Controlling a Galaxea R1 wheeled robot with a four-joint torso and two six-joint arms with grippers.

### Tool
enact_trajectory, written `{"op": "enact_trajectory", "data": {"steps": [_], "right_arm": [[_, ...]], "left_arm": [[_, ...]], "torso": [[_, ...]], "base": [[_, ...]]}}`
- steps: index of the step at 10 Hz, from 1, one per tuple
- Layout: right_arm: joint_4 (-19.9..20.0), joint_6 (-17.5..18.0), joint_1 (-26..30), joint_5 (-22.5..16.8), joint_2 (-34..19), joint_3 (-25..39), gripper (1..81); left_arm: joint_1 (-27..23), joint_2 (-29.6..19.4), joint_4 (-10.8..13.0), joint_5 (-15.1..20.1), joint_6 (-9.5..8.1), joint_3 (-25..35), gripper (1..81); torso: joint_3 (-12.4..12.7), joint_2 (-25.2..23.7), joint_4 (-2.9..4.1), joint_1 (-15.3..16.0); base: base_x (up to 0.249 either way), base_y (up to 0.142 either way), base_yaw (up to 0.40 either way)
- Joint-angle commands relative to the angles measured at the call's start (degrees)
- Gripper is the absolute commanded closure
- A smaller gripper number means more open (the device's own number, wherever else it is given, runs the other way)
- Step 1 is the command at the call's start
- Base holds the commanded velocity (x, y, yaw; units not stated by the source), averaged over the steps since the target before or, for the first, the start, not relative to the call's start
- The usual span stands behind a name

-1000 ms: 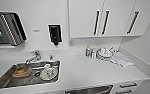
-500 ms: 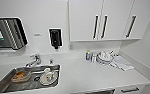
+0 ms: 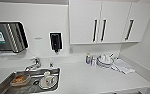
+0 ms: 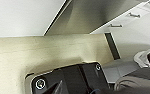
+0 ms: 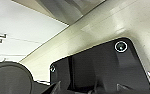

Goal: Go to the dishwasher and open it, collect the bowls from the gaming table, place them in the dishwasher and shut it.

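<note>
I am in a small white kitchen. A white tabletop runs along the wall in front of me. Up at 1 o'clock hang white cupboards with dark handles. At 7 o'clock a steel sink is set into the tabletop. A tap stands behind it, and white dishes and a tub of brown food lie inside it. At 9 o'clock a shiny metal box sits on the wall, and a dark soap holder hangs near 11 o'clock. At 3 o'clock a small bottle stands beside a pile of white plates and a cloth.

From my left wrist I see a pale floor and the bottom of white drawers. From my right wrist I see more floor and white fronts. I cannot tell if my hands are spread or pressed together.

I think I am looking for the dishwasher. I can see its steel front from my left wrist; my guess is it sits under the tabletop, down near 6 o'clock. To do this well, I should look lower and stay a bit back, so the door has room to drop. The white dishes in the sink are not the bowls I need.
</note>
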Motion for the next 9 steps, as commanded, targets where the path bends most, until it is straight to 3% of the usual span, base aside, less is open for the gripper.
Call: {"op": "enact_trajectory", "data": {"steps": [1, 3, 4, 5, 7, 9], "right_arm": [[0.3, 0.3, 3.0, -1.3, -4.3, 3.1, 1.0], [0.2, 0.3, 3.4, -1.3, -5.5, 4.7, 1.0], [0.2, 0.3, 3.7, -1.2, -6.0, 5.4, 1.0], [0.2, 0.3, 4.0, -1.3, -6.5, 6.3, 1.0], [0.2, 0.3, 4.5, -1.2, -8.0, 8.4, 1.0], [0.3, 0.3, 4.9, -1.2, -8.8, 9.7, 1.0]], "left_arm": [[-5.3, -16.1, 4.4, 1.7, 0.91, 16.6, 1.0], [-5.5, -20.7, 5.3, 0.0, 0.91, 21.3, 1.0], [-6.1, -22.3, 5.4, 0.0, 0.91, 22.8, 1.0], [-7.0, -24.2, 5.9, 0.0, 0.91, 24.2, 1.0], [-8.9, -29.9, 9.0, 0.0, 0.91, 29.0, 1.0], [-10.1, -34.6, 14.4, -0.1, 0.91, 33.7, 1.0]], "torso": [[-1.4, -5.6, 0.00, 3.7], [-5.5, -9.2, 0.00, 5.9], [-6.2, -10.6, 0.00, 6.7], [-3.5, -12.3, 0.00, 7.8], [-4.5, -15.3, 0.00, 9.7], [-5.2, -18.5, 0.00, 11.7]], "base": [[0.000, 0.000, 0.000], [0.000, 0.000, 0.000], [0.000, 0.000, 0.000], [0.000, 0.000, 0.000], [0.000, 0.000, 0.000], [0.000, 0.000, 0.000]]}}
